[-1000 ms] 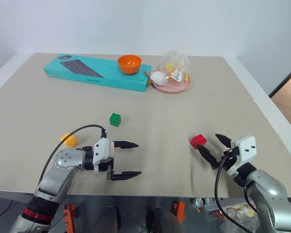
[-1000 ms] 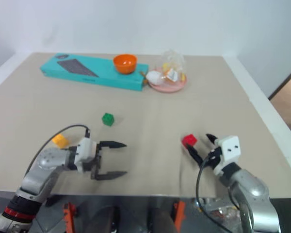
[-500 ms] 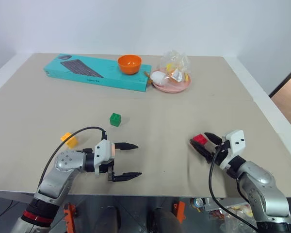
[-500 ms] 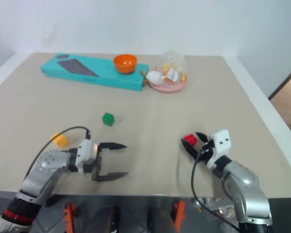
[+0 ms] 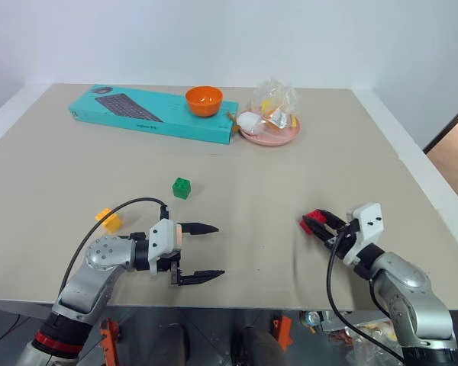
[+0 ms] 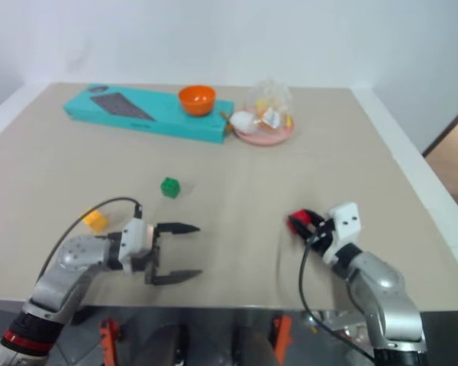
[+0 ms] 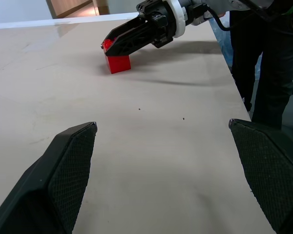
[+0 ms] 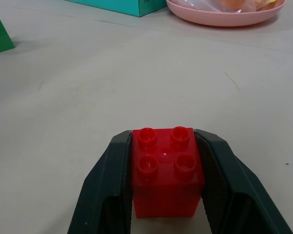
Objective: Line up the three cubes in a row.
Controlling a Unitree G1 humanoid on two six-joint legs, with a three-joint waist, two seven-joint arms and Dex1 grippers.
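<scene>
The right end effector (image 8: 167, 195) is closed on the red cube (image 8: 167, 170), with 1 finger on each side; the cube sits on the bench (image 5: 290, 175) near its right front part. The left end effector (image 5: 198, 252) is wide open and holds nothing, pointing toward the right above the bench. The green cube (image 5: 182, 187) rests near the middle of the bench, well apart from the red one. The yellow-orange cube (image 5: 108, 219) lies at the left, beside the left arm.
</scene>
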